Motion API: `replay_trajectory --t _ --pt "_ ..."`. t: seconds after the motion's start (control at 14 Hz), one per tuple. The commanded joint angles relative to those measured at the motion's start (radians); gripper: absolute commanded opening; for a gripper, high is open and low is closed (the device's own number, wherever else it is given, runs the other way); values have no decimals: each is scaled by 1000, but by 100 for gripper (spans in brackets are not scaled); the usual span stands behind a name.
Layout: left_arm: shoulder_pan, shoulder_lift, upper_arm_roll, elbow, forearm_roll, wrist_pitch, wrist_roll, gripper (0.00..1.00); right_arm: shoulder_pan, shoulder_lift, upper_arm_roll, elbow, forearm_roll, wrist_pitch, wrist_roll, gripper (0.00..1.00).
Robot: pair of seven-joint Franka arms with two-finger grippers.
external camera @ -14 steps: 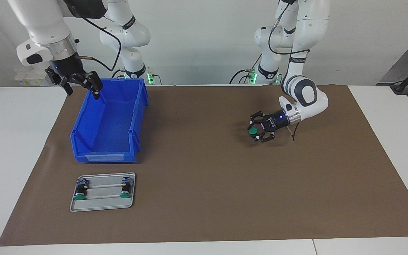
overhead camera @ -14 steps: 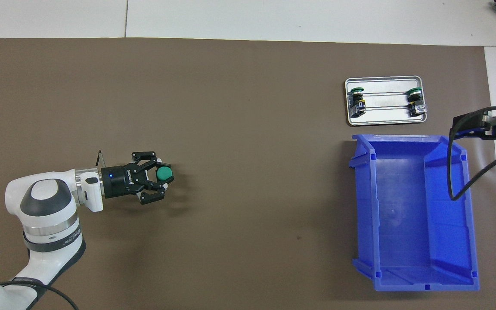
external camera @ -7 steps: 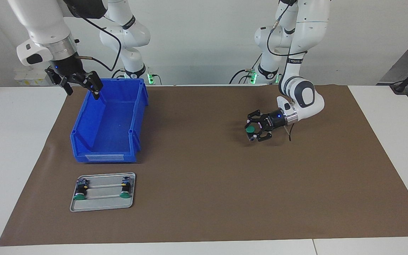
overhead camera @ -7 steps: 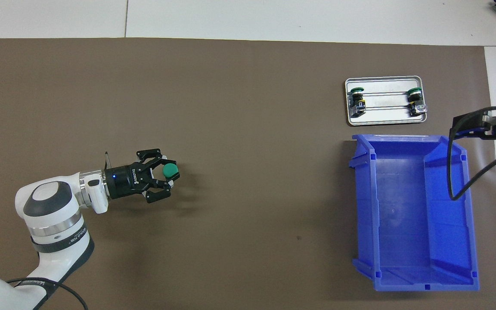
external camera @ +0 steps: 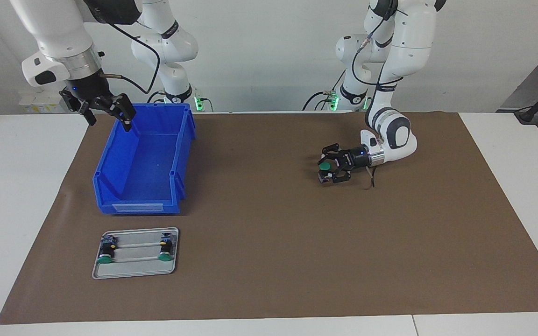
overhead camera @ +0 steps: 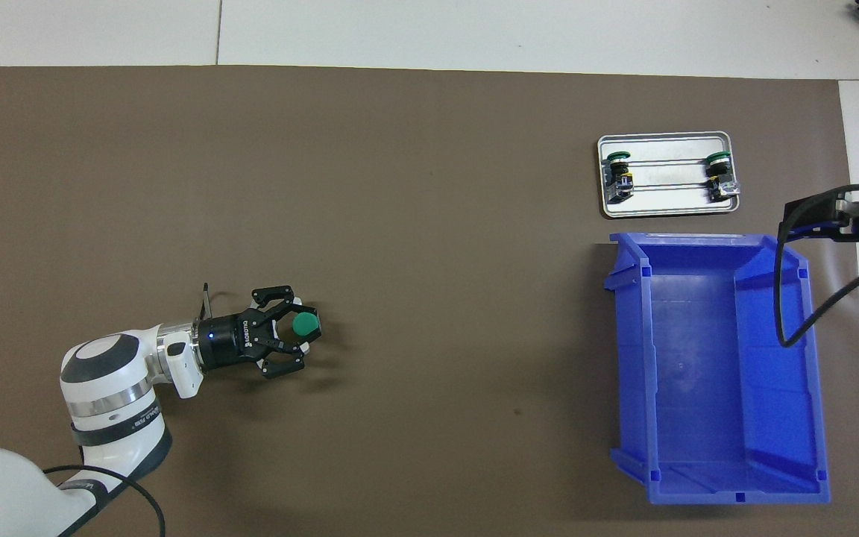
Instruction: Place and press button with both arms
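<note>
My left gripper (external camera: 326, 171) (overhead camera: 303, 333) is shut on a button (external camera: 324, 166) (overhead camera: 305, 324), whose green cap faces up, low over the brown mat at the left arm's end of the table. Two more green-capped buttons (external camera: 105, 254) (external camera: 166, 250) lie on a small metal tray (external camera: 134, 269) (overhead camera: 666, 209). Raised over the end of the blue bin (external camera: 144, 161) (overhead camera: 713, 365) nearest the tray, my right gripper (external camera: 105, 112) stands open and empty. In the overhead view only its tip (overhead camera: 832, 216) shows at the edge.
The brown mat (external camera: 273, 233) covers most of the table. The blue bin holds nothing and stands nearer to the robots than the tray, at the right arm's end. A black cable (overhead camera: 795, 298) from the right arm hangs over the bin.
My left gripper has carried the button lower toward the mat, nearer to the robots and toward the table's middle. The right arm has not moved.
</note>
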Motion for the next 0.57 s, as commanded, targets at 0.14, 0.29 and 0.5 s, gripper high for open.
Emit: replay_trajectory --t 0.14,0.29,0.5 --pt "21 24 1 5 -15 -51 50 13 -12 -26 11 -30 17 17 -14 100" --pt "15 25 1 12 -15 -37 50 18 -12 -26 11 -30 17 17 -14 100" --pt "9 29 1 20 -15 3 48 59 -12 -26 11 -30 17 17 -14 100"
